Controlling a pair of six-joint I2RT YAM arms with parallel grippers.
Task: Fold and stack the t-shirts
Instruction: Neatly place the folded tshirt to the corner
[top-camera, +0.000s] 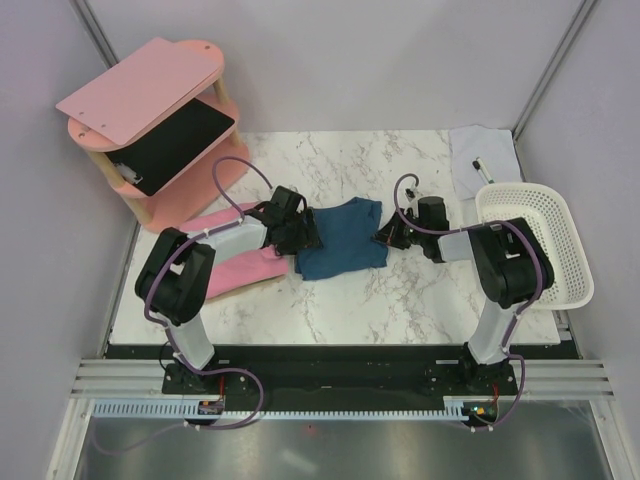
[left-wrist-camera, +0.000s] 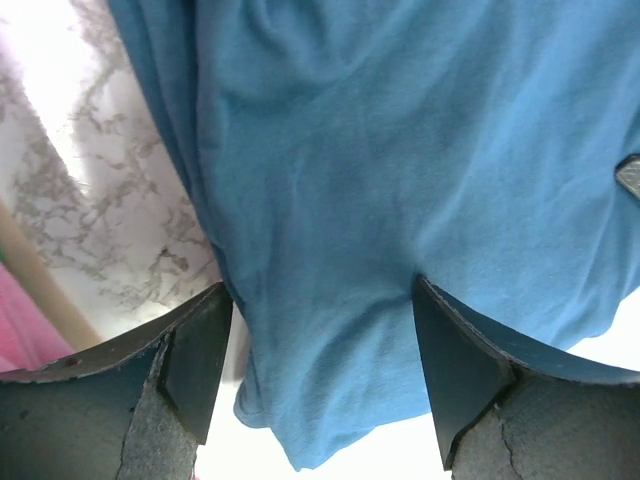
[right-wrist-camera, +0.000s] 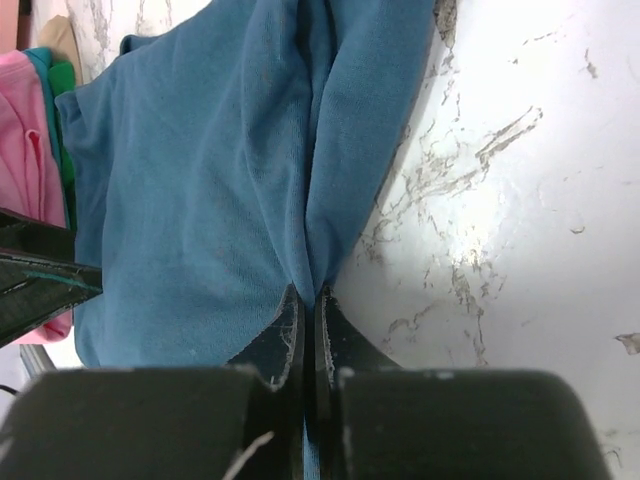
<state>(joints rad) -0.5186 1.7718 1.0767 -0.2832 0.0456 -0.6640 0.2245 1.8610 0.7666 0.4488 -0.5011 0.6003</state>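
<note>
Found the dark teal-blue t-shirt (top-camera: 340, 240) lying rumpled near the middle of the marble bench (top-camera: 350, 320), between the two arms. Saw the pink t-shirt (top-camera: 245, 268) on the bench just to its left, partly hidden under the left arm. Could not tell whether the two shirts touched.

Noted the left gripper (top-camera: 300, 236) low over the teal shirt's left edge, with jaws wide apart. Saw, in the left wrist view, blue cloth filling the gap between the two fingers (left-wrist-camera: 195, 360), with no clear pinch on it.

Noted the right gripper (top-camera: 386, 238) at the shirt's right edge, with jaws pressed together on a raised ridge of the blue cloth. Saw, in the right wrist view, the fabric gathered into a long fold leading straight into the closed fingertips (right-wrist-camera: 285, 325), with bare marble just to the right of it.

Marked a pink shelf (top-camera: 150, 100) at the far left corner, with a dark flat panel on its lower tier. Marked a white basket (top-camera: 540, 240) at the right edge beside the right arm. Beyond the basket, saw a white cloth (top-camera: 485, 150) with a pen (top-camera: 478, 163) on it.
</note>
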